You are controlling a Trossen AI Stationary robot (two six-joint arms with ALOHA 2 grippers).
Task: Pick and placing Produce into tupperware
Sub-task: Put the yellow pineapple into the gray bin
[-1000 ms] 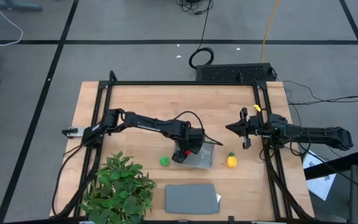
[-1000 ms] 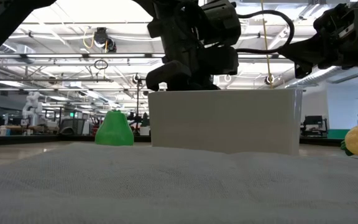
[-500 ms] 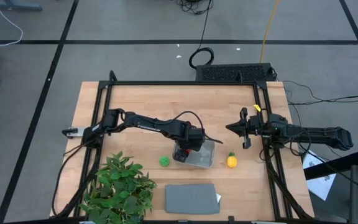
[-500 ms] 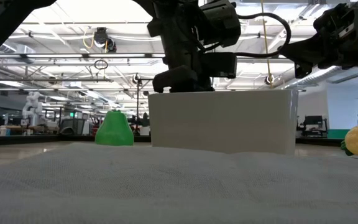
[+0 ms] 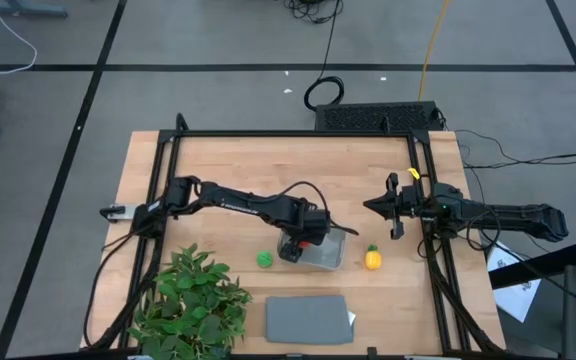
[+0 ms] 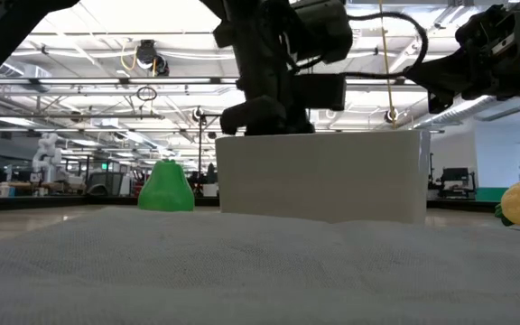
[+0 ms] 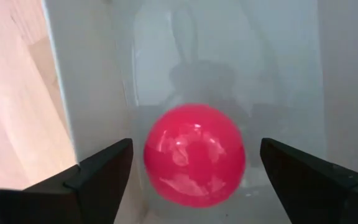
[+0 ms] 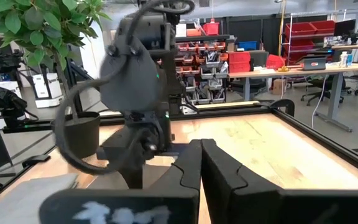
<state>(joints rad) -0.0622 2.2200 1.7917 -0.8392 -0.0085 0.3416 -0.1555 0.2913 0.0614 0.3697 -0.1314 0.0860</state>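
We see the red round piece (image 7: 194, 155) lying inside the clear tupperware (image 5: 323, 251), which sits on the wooden table (image 5: 228, 165) near its front middle. Directly above it hangs the left gripper (image 7: 191, 177), its fingers (image 7: 101, 174) spread wide on either side of the red piece without touching it. Just left of the container rests the green round piece (image 5: 265, 260), and just right of it the yellow piece with the green top (image 5: 372, 258). Farther right, the right gripper (image 5: 392, 207) waits above the table with its fingers pressed together. A leafy plant (image 5: 193, 295) and a flat grey rectangle (image 5: 308, 318) occupy the front edge.
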